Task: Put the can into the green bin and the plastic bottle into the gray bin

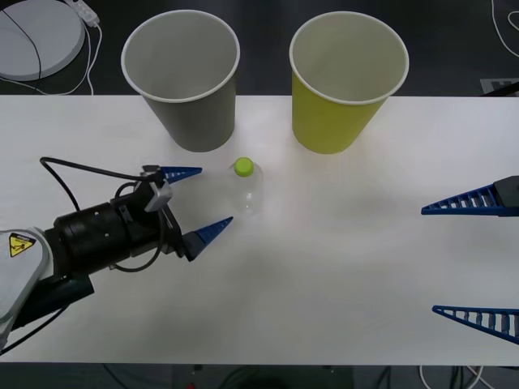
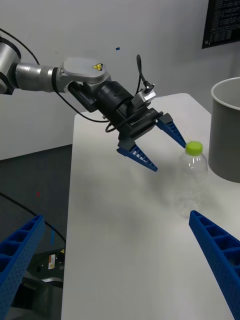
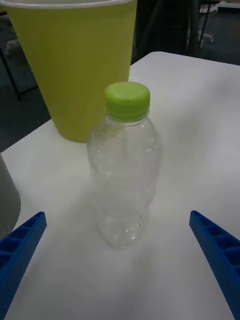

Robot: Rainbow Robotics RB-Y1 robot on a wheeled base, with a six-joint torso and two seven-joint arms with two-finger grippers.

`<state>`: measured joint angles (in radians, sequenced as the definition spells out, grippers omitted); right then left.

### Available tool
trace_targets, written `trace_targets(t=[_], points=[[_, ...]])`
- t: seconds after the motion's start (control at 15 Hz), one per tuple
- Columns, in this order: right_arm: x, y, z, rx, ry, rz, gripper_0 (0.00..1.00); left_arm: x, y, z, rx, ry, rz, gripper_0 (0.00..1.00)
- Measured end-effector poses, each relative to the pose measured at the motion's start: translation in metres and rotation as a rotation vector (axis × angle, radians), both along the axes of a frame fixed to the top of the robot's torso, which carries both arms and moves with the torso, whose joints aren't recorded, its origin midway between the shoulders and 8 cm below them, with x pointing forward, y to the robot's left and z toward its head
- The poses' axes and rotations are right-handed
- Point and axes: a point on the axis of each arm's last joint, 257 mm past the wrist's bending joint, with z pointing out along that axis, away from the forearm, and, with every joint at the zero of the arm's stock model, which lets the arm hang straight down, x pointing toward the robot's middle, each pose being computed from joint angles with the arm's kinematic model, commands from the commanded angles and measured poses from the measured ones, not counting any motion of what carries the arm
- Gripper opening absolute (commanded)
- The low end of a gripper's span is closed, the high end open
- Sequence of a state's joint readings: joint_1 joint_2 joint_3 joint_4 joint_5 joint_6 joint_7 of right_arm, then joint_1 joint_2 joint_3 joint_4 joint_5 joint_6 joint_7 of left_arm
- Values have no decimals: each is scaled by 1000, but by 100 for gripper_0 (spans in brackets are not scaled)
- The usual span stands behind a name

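The clear plastic bottle (image 1: 247, 189) (image 2: 192, 182) (image 3: 125, 170) with a lime-green cap stands upright on the white table, just in front of the gray bin (image 1: 185, 74) (image 2: 227, 127). The green bin (image 1: 345, 77) (image 3: 75, 65) stands to the right of the gray one at the table's far edge. My left gripper (image 1: 203, 199) (image 2: 155, 145) is open just left of the bottle, its fingertips short of it, touching nothing. My right gripper (image 1: 430, 259) hangs open at the table's right side, empty. The can is out of view.
The white table (image 1: 324, 275) has free room across its middle and front. A round white device with a cable (image 1: 32, 36) lies on the floor beyond the far left corner.
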<state>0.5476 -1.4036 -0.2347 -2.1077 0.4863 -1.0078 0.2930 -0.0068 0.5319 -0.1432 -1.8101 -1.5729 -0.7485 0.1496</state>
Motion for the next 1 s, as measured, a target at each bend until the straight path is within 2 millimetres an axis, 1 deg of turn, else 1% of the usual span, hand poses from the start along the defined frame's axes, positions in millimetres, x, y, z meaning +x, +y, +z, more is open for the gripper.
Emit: trace_targets(t=[0.4, 0.8, 1.0], points=[[0, 0, 0, 0, 0, 0, 100, 13, -14, 3, 21, 6, 14, 100], [0, 0, 0, 0, 0, 0, 100, 16, -35, 5, 7, 11, 10, 100], [0, 0, 0, 0, 0, 0, 100, 19, -42, 5, 12, 10, 13, 100]])
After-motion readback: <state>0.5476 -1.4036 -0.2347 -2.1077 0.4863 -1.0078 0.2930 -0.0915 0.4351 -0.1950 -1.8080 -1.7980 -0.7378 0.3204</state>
